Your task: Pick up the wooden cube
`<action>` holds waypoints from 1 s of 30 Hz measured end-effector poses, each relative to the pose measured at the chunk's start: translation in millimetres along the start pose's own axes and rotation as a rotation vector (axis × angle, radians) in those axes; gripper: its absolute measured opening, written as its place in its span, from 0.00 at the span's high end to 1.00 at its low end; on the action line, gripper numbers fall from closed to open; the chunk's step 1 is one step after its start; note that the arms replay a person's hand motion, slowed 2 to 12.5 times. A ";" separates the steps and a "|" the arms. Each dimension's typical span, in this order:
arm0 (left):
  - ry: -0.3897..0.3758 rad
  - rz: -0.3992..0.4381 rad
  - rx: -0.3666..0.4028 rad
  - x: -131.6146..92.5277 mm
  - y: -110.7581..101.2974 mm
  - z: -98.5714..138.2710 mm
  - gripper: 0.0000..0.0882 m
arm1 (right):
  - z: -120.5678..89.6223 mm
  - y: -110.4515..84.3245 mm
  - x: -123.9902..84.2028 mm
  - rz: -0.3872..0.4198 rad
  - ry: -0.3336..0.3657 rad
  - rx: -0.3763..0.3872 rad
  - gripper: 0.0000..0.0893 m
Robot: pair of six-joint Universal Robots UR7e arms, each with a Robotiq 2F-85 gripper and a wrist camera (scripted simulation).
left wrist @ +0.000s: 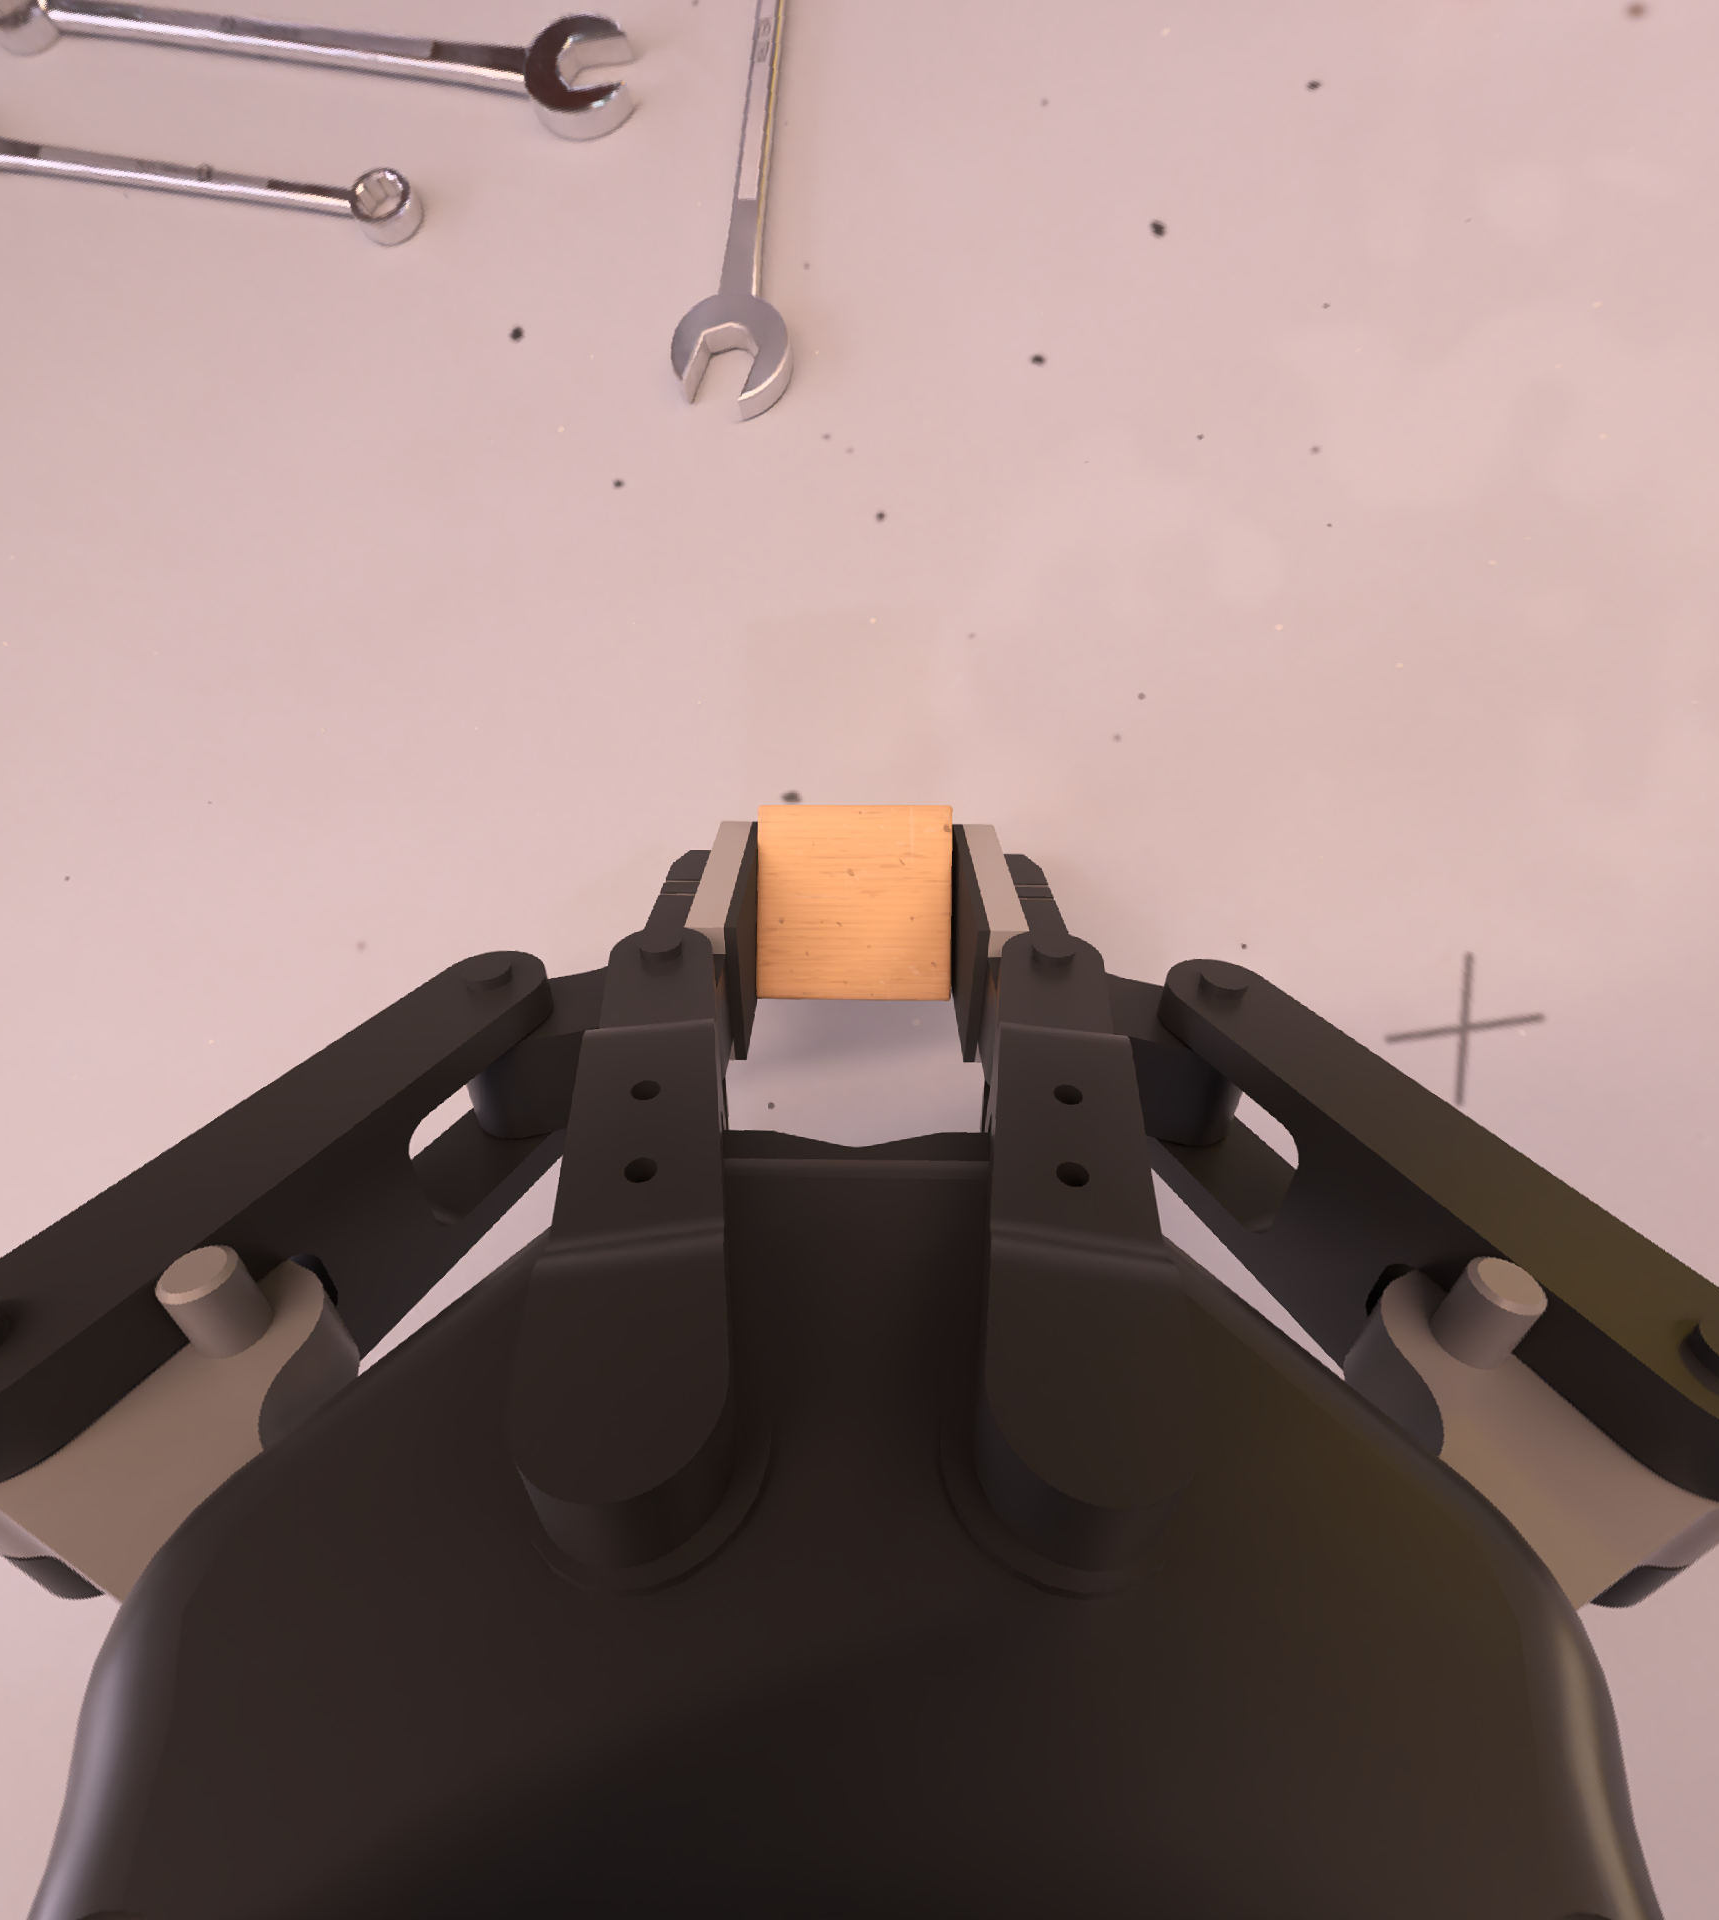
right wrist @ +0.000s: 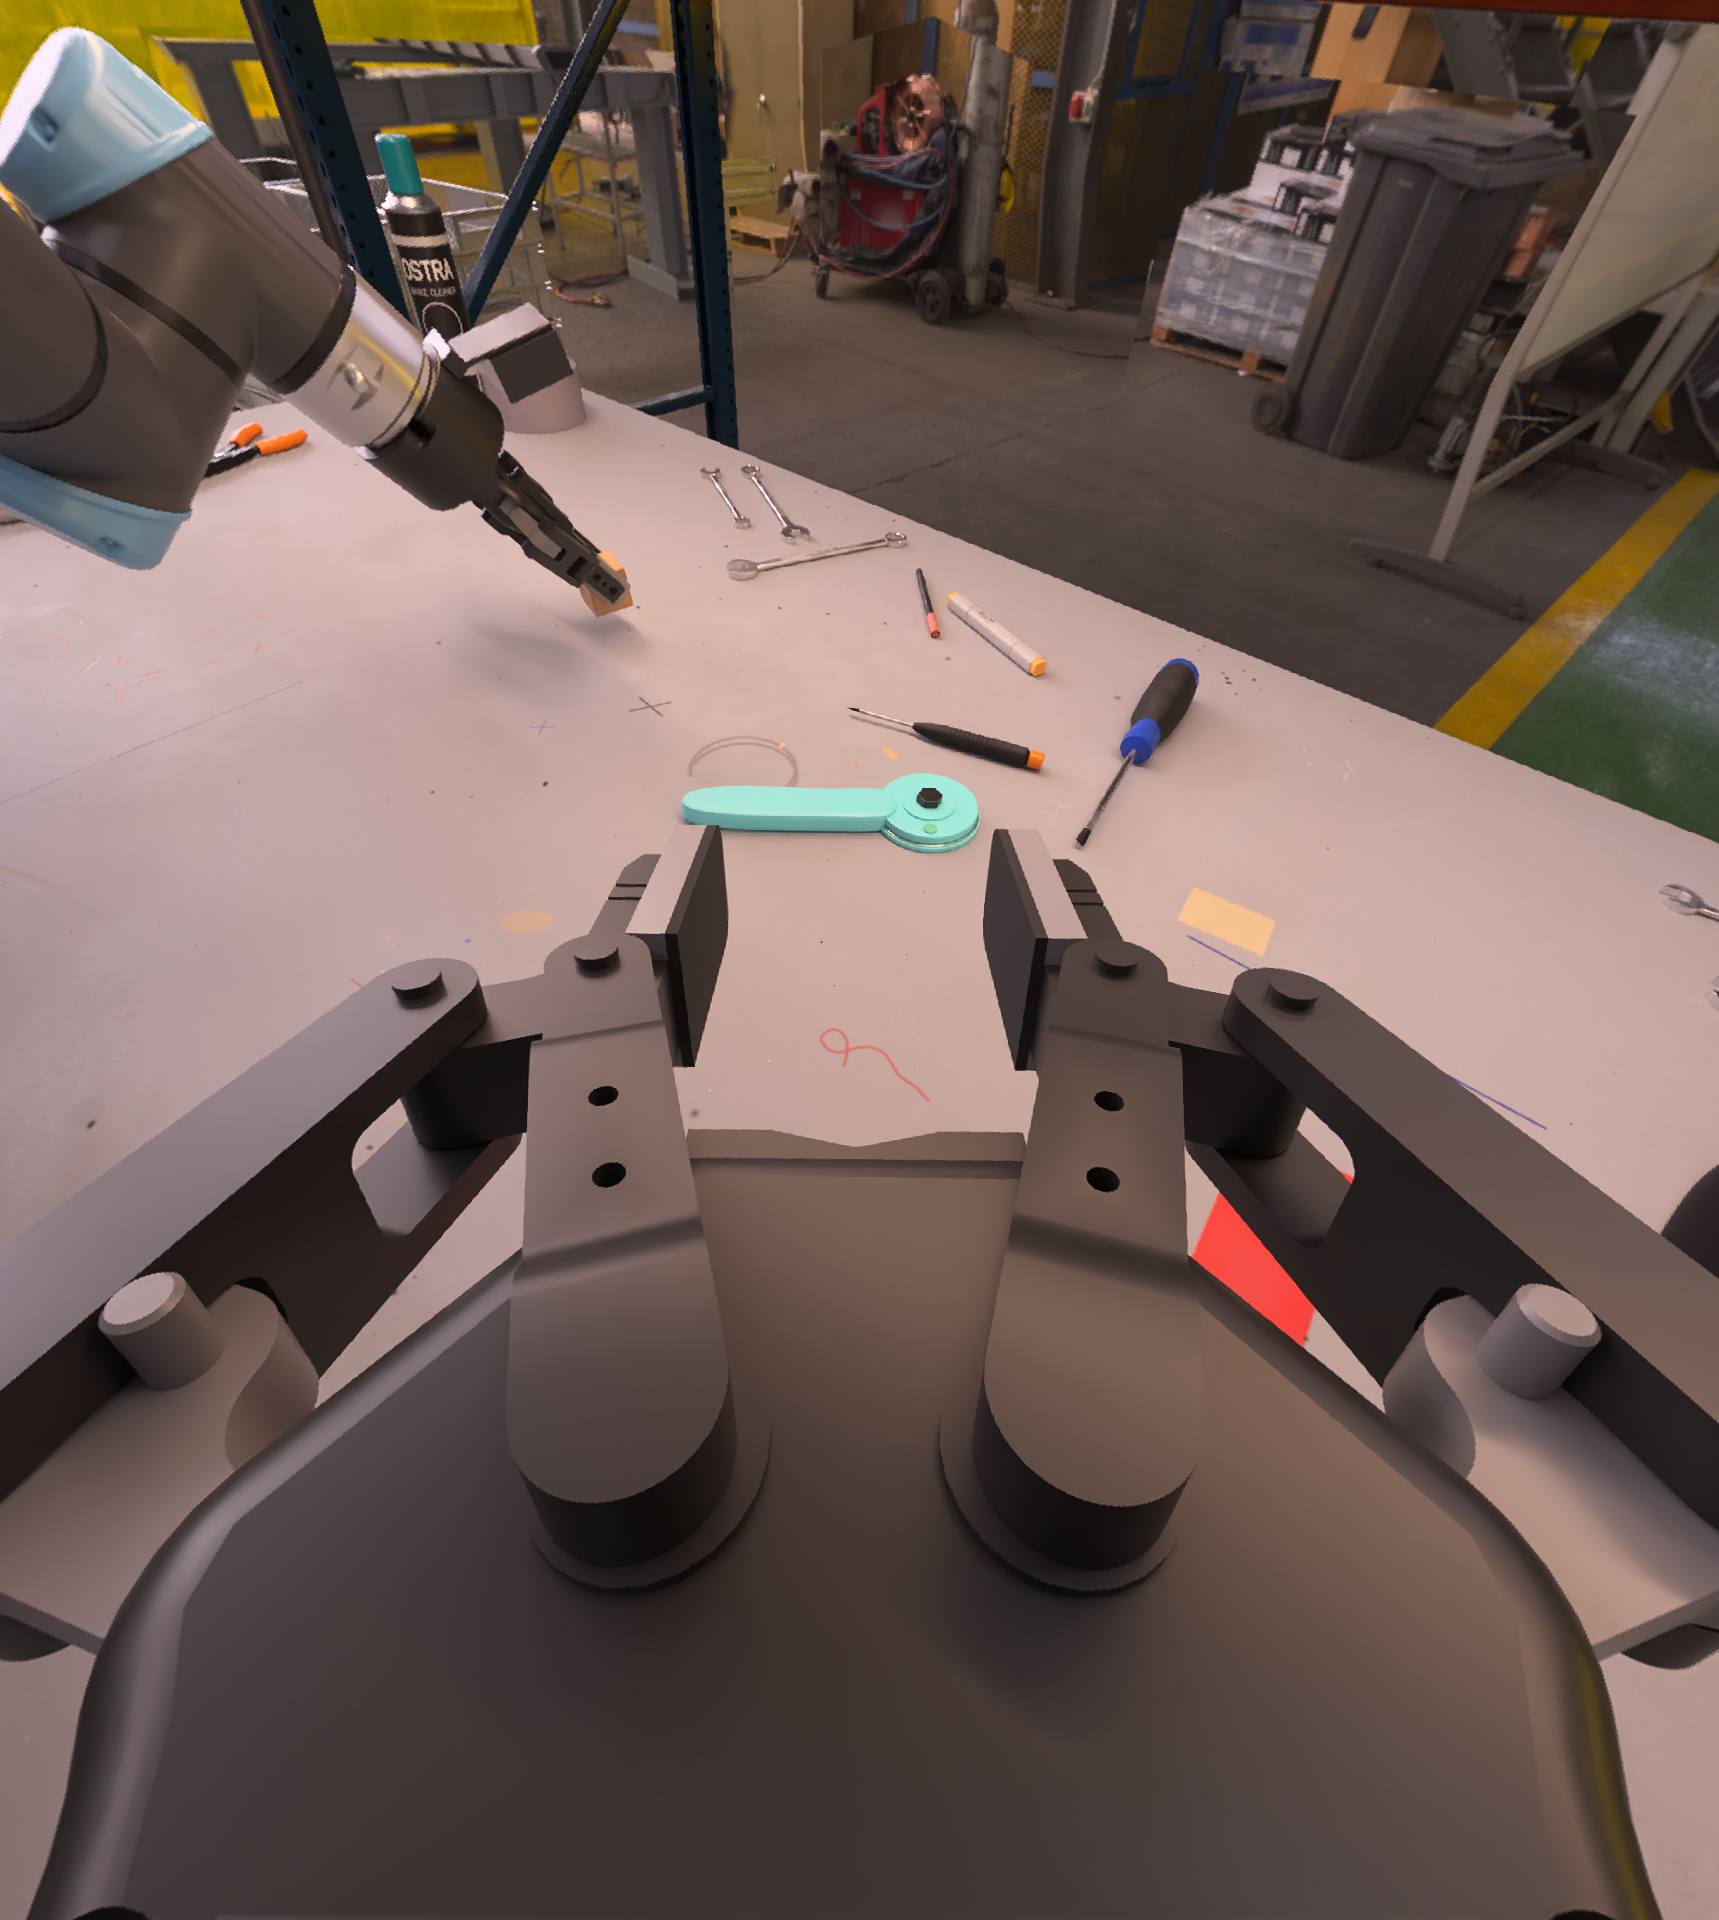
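Pale, speckled worktop point(left wrist: 1250, 520) fills the left wrist view, with three chrome spanners point(left wrist: 730, 353) lying well beyond the wooden cube point(left wrist: 853, 906) and a pencilled cross off to the cube's right. The left hand point(left wrist: 853, 914) is pinching the cube, one pad flat against each of two opposite side faces. The cube looks small, rigid and light, with a dry, faintly grained surface that should give the pads fair friction; it is unlikely to crush or deform. Flat opposite faces are the right place to hold it, and the pads sit roughly centred on them. From this angle the cube's underside is hidden, so whether it touches the worktop cannot be told here. The hand's own body covers the lower half of the view.

Workshop clutter, shelving and a grey bin stand behind the worktop in the right wrist view. Far from the cube point(right wrist: 612, 594), the right hand point(right wrist: 855, 935) is spread wide with nothing between its fingers, hovering above a red scribble, with a teal lever point(right wrist: 813, 810) just beyond its fingertips. Here the cube shows small at the tip of the left arm, seemingly clear of the worktop with a soft shadow beneath it, though most of it is masked by the fingers. Screwdrivers and markers lie to the right of the cube.
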State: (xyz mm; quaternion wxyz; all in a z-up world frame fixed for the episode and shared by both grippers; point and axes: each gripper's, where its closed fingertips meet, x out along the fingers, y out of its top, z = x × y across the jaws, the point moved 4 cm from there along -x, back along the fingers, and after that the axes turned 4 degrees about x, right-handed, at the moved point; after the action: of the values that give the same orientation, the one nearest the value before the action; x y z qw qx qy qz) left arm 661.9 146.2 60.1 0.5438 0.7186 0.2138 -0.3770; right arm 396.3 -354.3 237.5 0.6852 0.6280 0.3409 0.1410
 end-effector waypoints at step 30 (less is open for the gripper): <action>-0.425 0.609 0.326 -186.3 17.4 136.9 0.65 | -47.2 9.9 3.5 0.044 0.203 -0.034 0.50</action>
State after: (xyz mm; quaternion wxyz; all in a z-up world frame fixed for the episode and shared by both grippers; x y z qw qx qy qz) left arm 515.8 30.7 198.1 0.5418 0.7319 -0.1884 -0.3678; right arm 370.7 -314.3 247.0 0.6544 0.6061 0.3923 0.2248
